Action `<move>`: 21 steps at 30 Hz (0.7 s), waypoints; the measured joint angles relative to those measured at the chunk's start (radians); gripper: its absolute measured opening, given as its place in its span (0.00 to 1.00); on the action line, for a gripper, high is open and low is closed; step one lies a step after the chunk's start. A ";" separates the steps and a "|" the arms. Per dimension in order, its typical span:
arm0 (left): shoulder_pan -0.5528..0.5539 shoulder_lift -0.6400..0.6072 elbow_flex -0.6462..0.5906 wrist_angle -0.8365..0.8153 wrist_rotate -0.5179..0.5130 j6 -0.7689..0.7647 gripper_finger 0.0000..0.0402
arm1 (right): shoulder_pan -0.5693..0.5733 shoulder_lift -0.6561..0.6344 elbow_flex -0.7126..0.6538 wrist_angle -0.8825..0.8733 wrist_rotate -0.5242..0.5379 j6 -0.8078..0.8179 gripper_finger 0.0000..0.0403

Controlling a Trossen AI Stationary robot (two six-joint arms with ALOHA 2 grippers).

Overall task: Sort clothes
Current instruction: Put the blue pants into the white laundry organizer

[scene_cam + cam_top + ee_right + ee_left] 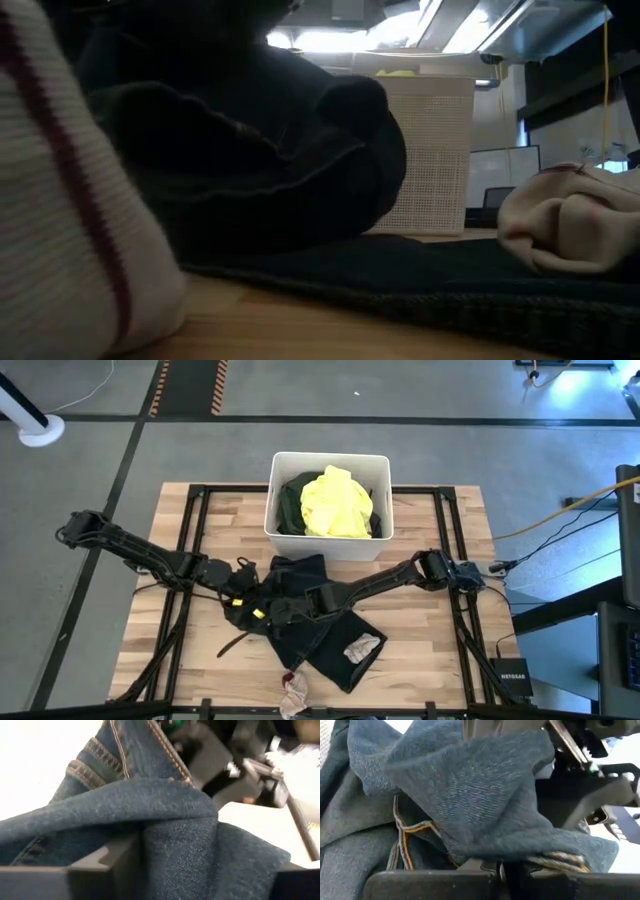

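Observation:
Dark jeans [300, 575] lie heaped at the table's middle, partly on a flat black garment [335, 645]. My left gripper [258, 610] comes from the left and is shut on the jeans [470, 795]. My right gripper [287, 608] comes from the right and stands open, with a fold of the jeans [170, 820] between its fingers. A bright yellow top [335, 500] and a dark green shirt [288, 500] lie in the white bin [330, 545]. One small pale striped piece [362, 649] rests on the black garment. Another [293, 695] lies at the near edge. My left gripper pinches a fold of denim beside an orange-stitched seam [555, 860] between its two fingers, coming nearly level from the table's left. The cloth drapes slack over and around the fingers. My right gripper has a thick denim fold between its fingers, slanting down from the right. The cloth lies against one finger [100, 862]. Whether both fingers press it, I cannot tell.
The bin [435, 150] stands at the table's far middle, just beyond the jeans. In the low view the heaped jeans [250, 150] fill the left, with a striped piece [60, 220] close to the camera. Bare wood [170, 650] shows at the near left and at the right.

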 joint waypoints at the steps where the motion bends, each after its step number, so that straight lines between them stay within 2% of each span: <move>1: 0.000 0.000 0.000 -0.003 -0.001 0.000 0.03 | -0.004 0.000 0.000 -0.022 -0.013 0.022 0.55; 7: 0.000 0.000 0.000 -0.071 0.012 0.002 0.03 | -0.026 -0.001 -0.002 -0.093 -0.177 0.103 0.20; 8: 0.000 0.000 0.001 -0.075 0.020 0.004 0.03 | -0.026 -0.001 -0.002 -0.105 -0.195 0.108 0.17; 10: 0.002 -0.003 0.022 -0.099 0.029 0.010 0.03 | -0.027 0.000 -0.004 -0.140 -0.219 0.116 0.17; 14: 0.002 -0.014 0.115 -0.287 0.021 0.039 0.03 | -0.016 0.005 -0.007 -0.221 -0.218 0.146 0.17; 17: 0.001 -0.030 0.163 -0.451 -0.016 0.041 0.03 | 0.006 0.001 -0.008 -0.248 -0.197 0.169 0.17; 21: -0.003 -0.085 0.210 -0.565 -0.067 0.038 0.03 | 0.039 -0.035 -0.013 -0.292 -0.196 0.196 0.17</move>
